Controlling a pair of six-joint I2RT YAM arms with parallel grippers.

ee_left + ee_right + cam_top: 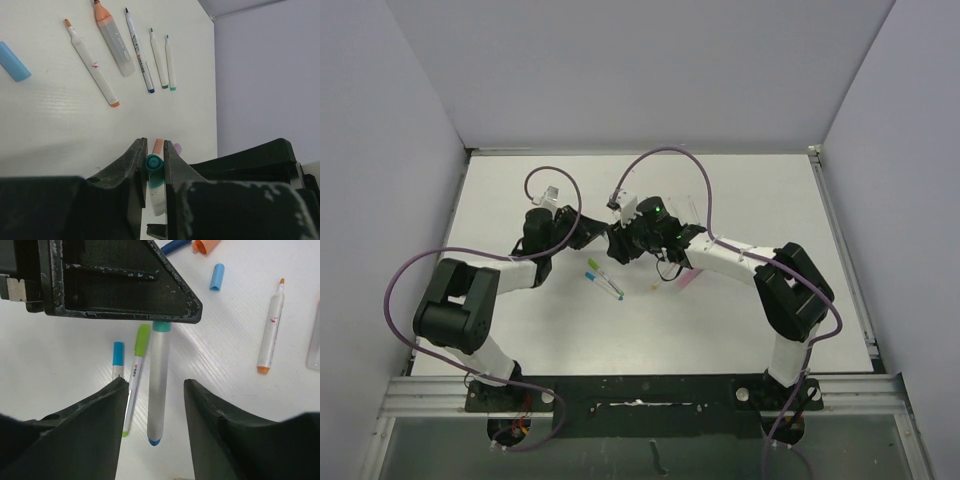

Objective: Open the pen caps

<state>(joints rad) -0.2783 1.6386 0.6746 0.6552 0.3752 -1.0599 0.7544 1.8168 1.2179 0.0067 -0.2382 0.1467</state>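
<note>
My left gripper (155,147) is shut on the teal pen cap (154,165), and the pen's white barrel runs down between its fingers. In the right wrist view the same pen hangs from the left gripper's black body, its teal pen cap (161,327) at the top and its barrel (159,390) ending in a blue tip. My right gripper (156,385) is open, one finger on each side of the barrel and clear of it. In the top view both grippers meet above the table's middle (612,240).
Uncapped pens lie on the table: an orange-tipped one (92,65), an orange highlighter (114,42) and thin ones (139,50). A loose blue cap (216,277) lies near them. A blue-capped pen (118,357) and a green-capped pen (135,380) lie under my right gripper.
</note>
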